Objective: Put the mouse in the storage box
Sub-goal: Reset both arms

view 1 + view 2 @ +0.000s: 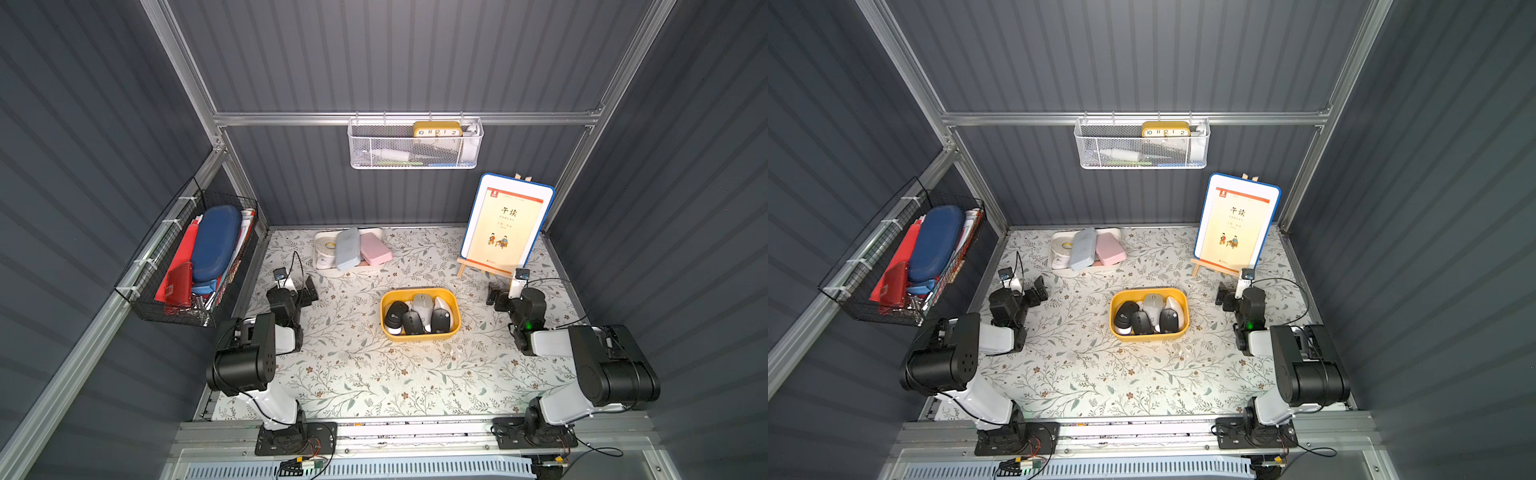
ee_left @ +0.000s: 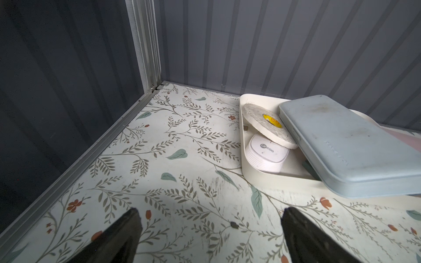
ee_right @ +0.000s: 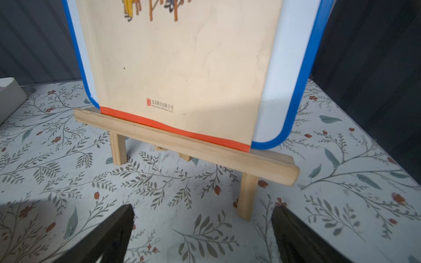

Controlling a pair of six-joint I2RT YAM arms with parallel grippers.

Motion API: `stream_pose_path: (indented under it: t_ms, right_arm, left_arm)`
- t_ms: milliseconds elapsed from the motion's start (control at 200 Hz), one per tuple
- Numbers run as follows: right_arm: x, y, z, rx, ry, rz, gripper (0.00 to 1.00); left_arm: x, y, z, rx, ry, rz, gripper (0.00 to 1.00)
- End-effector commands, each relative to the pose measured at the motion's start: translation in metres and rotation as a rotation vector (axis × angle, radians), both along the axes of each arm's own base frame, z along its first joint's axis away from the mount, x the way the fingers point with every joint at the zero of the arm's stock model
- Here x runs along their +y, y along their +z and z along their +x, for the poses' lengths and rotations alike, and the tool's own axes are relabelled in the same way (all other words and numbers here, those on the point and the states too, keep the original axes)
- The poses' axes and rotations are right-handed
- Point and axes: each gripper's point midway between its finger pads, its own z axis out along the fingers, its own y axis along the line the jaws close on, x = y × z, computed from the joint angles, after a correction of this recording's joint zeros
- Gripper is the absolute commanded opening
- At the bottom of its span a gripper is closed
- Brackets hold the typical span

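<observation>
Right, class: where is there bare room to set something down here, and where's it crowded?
Bare: the front half of the table, nearer than the box, and the strip between box and tray. Crowded: the box, full of mice; the tray.

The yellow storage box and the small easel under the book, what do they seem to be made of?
The storage box looks like moulded plastic, smooth with a slight sheen: even yellow colour, rounded corners, seamless rim. The easel looks like bare pale wood, matt, probably unvarnished: visible grain, square-cut bars.

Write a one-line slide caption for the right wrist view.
Open right gripper faces a book and blue-rimmed board propped on a wooden easel.
</observation>
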Motion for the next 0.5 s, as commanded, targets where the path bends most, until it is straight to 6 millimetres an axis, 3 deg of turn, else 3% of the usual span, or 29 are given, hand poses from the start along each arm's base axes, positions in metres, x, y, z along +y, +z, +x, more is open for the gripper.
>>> stream_pose_path:
  t_ms: [0,495]
  right_arm:
    - [0.0027,0.002,0.0001,-0.012,0.014,0.013,0.99]
    - [0.0023,0.0008,0.0021,0.011,0.01,0.019,0.99]
  left_arm:
    - [0.0014,0.002,0.0035,-0.002,0.004,-0.007,0.99]
    - [0.0014,0.002,0.0036,-0.002,0.004,-0.007,0.99]
